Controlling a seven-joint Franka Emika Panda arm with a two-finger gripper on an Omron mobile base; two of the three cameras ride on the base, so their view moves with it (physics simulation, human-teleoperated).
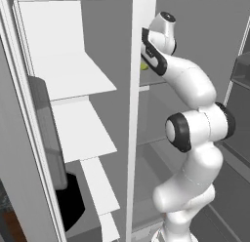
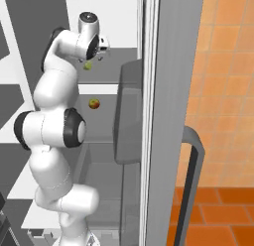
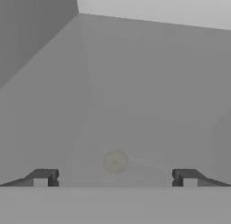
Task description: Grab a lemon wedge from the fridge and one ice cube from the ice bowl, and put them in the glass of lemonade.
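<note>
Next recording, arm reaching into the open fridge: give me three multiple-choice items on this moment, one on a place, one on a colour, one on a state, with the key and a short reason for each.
1. Where does the lemon wedge lie?
A. on a fridge shelf beside the claw
B. on the floor
C. on the open door's outer face

2. What colour is the round fruit on the shelf below?
A. blue
B. red and yellow
C. white

3. How do the claw's jaws stand?
A. shut on the wedge
B. shut, empty
C. open, empty

Key: 1 A, the right base view shows it at shelf level by the hand. 2 B, its skin shows both tints. 3 C, the hand view shows both tips wide apart, nothing between.
</note>
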